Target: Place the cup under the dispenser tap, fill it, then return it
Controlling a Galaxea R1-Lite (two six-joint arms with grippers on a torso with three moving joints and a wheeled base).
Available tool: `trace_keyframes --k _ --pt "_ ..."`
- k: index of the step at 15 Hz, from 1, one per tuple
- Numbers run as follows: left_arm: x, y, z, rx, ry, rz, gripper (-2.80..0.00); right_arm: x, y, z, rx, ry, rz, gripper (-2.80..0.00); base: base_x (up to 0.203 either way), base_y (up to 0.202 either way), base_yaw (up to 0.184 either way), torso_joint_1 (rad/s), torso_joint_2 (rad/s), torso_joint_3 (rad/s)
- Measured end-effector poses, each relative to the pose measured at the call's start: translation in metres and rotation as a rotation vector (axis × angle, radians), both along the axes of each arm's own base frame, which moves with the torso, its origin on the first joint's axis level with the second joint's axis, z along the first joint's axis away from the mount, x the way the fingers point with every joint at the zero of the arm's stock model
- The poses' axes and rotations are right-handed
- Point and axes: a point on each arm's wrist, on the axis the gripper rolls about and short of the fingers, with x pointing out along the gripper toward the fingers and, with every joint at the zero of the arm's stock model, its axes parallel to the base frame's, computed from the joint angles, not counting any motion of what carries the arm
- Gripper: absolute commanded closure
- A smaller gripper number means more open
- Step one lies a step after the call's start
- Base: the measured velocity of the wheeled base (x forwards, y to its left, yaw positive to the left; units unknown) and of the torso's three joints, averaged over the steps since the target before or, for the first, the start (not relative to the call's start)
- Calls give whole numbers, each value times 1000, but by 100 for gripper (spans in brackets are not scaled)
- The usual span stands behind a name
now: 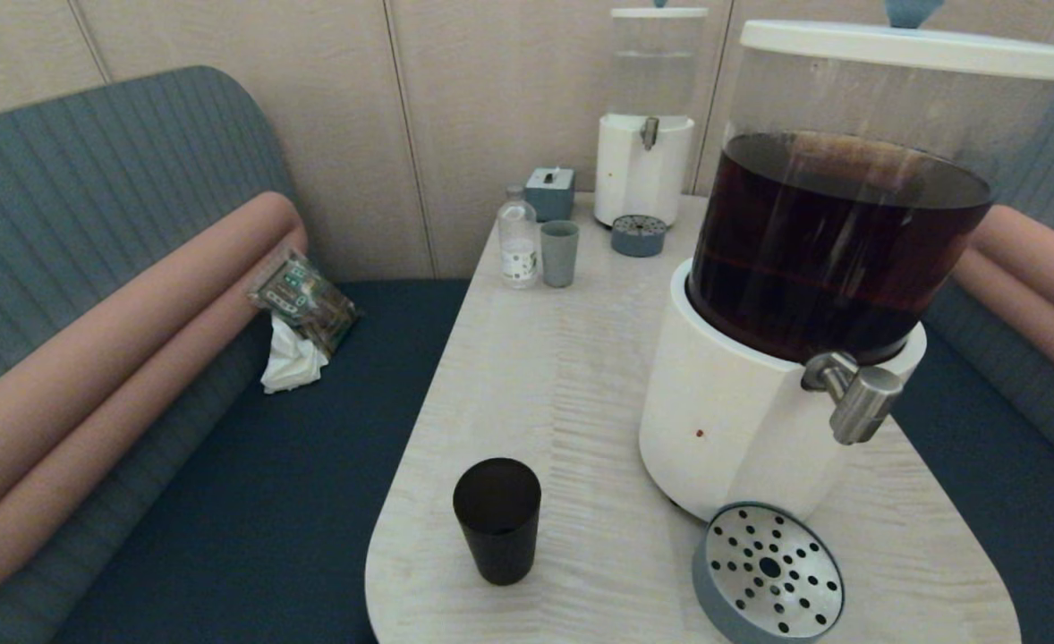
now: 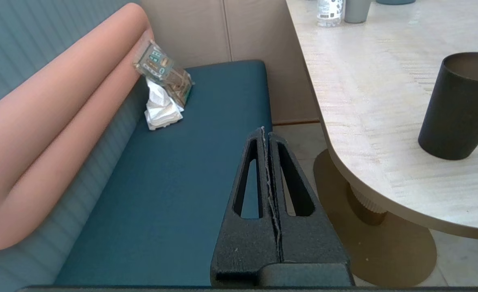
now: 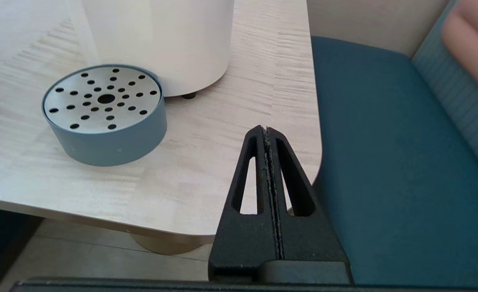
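The black cup [image 1: 497,521] stands upright on the near left part of the table [image 1: 563,376], apart from the big white-based dispenser [image 1: 760,420] of dark brown liquid. The steel dispenser tap [image 1: 860,401] juts out above a round grey drip tray [image 1: 767,572] with a perforated metal top. Neither arm shows in the head view. My left gripper [image 2: 265,134] is shut and empty, off the table's left edge above the bench seat, with the cup [image 2: 460,106] to its right. My right gripper [image 3: 265,130] is shut and empty over the table's near right corner, beside the drip tray [image 3: 105,115].
At the table's far end stand a smaller dispenser [image 1: 645,134] with clear liquid, its drip tray [image 1: 638,236], a grey-blue cup [image 1: 559,253], a plastic bottle [image 1: 518,237] and a small box [image 1: 550,192]. A snack packet [image 1: 303,300] and tissue [image 1: 292,362] lie on the left bench.
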Motion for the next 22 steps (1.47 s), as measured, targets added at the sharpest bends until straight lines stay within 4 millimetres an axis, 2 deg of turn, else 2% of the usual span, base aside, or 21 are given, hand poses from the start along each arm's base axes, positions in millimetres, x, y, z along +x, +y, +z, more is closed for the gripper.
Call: trace_keyframes --k 13,17,20,22 --pt "0 0 -1 5 19 -14 0 0 0 0 24 -1 0 0 0 0 0 0 0 0" --pt "-13 -2 38 -29 3 -90 0 0 0 0 24 -1 0 0 0 0 0 0 0 0" --pt "1 -3 71 -87 -14 -123 0 0 0 0 24 -2 0 0 0 0 0 0 0 0" --pt "15 -4 84 -99 -47 -195 0 0 0 0 24 -1 0 0 0 0 0 0 0 0"
